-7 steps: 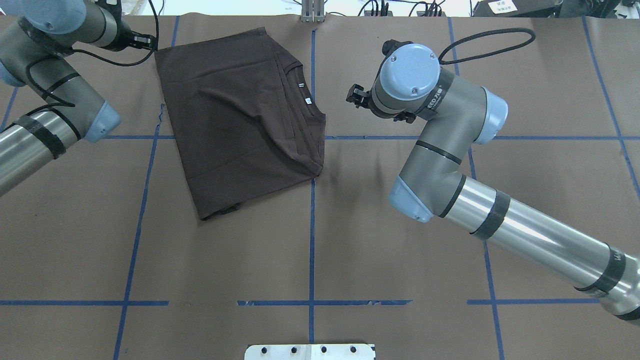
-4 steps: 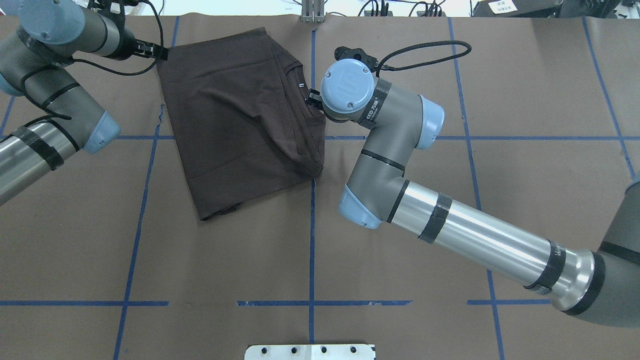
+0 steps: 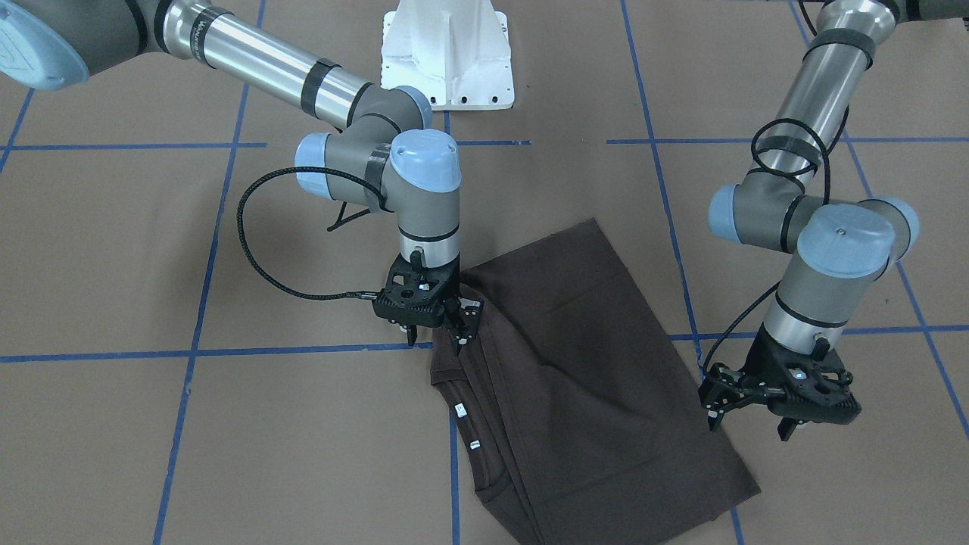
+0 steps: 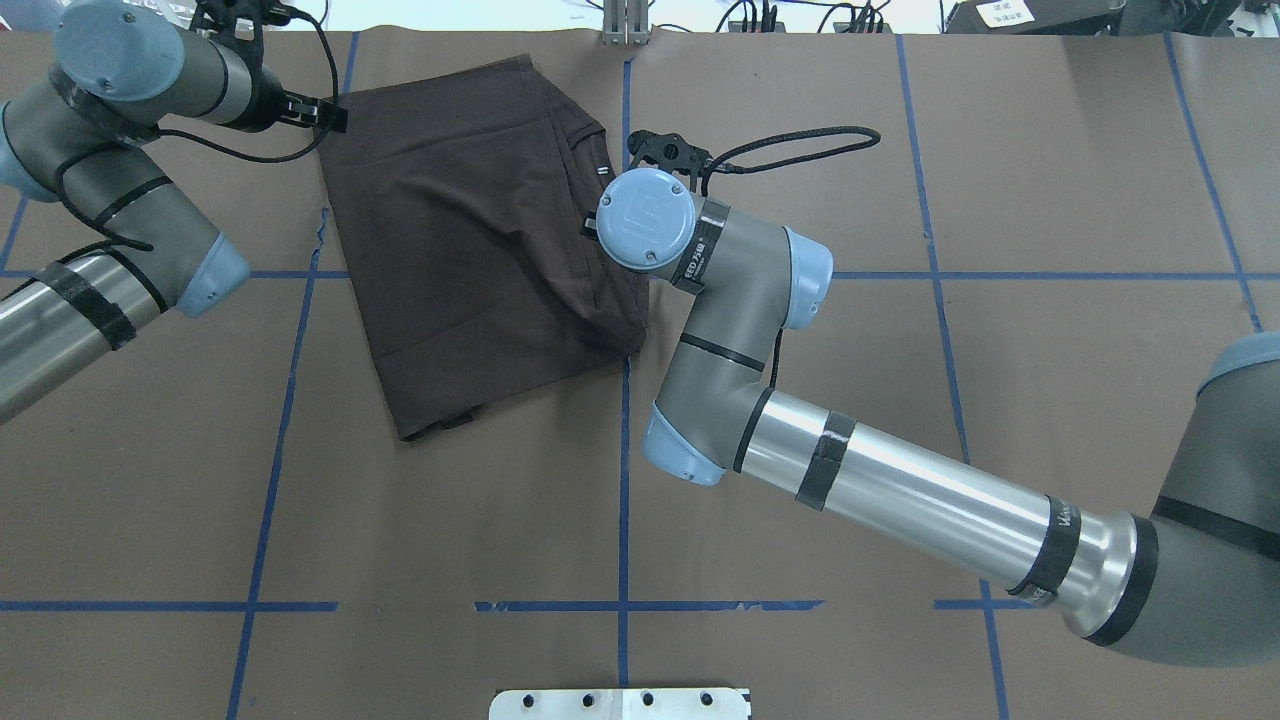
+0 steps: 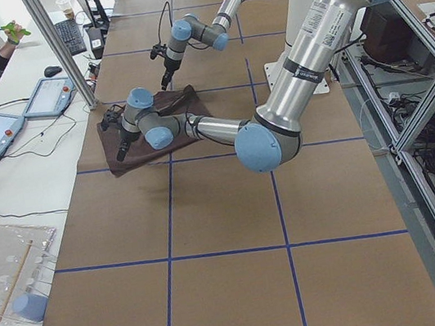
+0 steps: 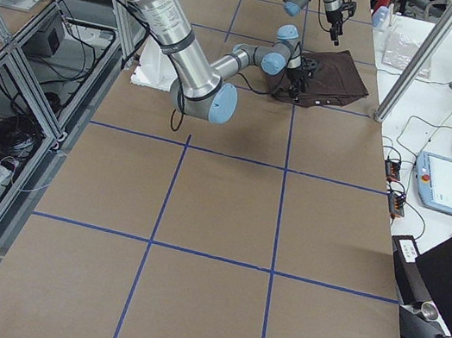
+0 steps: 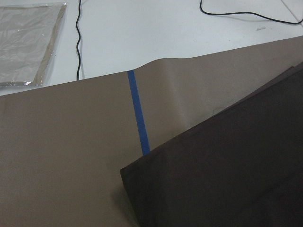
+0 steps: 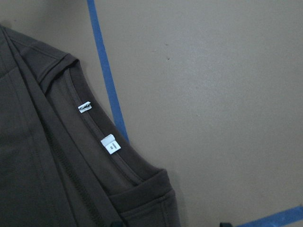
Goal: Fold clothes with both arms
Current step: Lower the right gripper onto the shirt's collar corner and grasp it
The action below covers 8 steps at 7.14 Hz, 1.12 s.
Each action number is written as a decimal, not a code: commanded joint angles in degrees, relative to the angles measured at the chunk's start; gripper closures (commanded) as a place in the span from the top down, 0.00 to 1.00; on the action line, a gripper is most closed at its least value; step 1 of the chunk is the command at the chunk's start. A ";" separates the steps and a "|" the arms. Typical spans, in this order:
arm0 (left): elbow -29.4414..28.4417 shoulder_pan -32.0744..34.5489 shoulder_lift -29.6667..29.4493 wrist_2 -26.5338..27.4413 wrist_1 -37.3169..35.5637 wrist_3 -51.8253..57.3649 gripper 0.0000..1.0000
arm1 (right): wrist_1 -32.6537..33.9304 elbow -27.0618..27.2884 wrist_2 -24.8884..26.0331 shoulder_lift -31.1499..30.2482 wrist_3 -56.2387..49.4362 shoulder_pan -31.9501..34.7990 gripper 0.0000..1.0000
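Jaws of the right gripper [image 3: 435, 342] stand wide apart, slanting down at the folded edge of the T-shirt [image 3: 598, 378]. One fingertip is over the dark cloth and the other over the bare brown table [image 3: 151, 265] just beside it. Whether either tip touches cannot be told. The right wrist view looks down on the ribbed collar [image 8: 94, 137] and two white neck tags [image 8: 109, 144], which lie close to a blue tape line [image 8: 106, 71].

The left gripper [image 3: 749, 428] is also spread open and holds nothing. It hangs over bare table just beside the shirt's opposite side edge, near a corner. That corner [image 7: 124, 171] shows in the left wrist view, lying across another strip of blue tape [image 7: 138, 111].

The shirt itself lies folded and flat at the far side of the table from the robot, between the two grippers and slightly askew to the tape grid.
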<state>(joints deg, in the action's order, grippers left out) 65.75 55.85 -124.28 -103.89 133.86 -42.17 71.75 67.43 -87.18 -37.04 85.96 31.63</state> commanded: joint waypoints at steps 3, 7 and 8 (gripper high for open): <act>-0.01 -0.04 0.09 0.00 0.00 0.07 1.00 | -0.04 -0.98 1.04 0.04 0.00 -1.22 0.54; -0.01 -0.04 0.35 0.00 0.00 0.07 1.00 | 0.05 -3.89 2.10 1.88 -0.44 -1.93 0.49; -0.01 -0.04 0.35 0.00 0.00 0.07 1.00 | 0.14 -3.97 2.10 1.71 -0.70 -1.93 0.49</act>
<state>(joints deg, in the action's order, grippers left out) 65.74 55.81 -124.01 -103.89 133.86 -42.10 71.79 63.80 -85.23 -35.32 85.59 29.76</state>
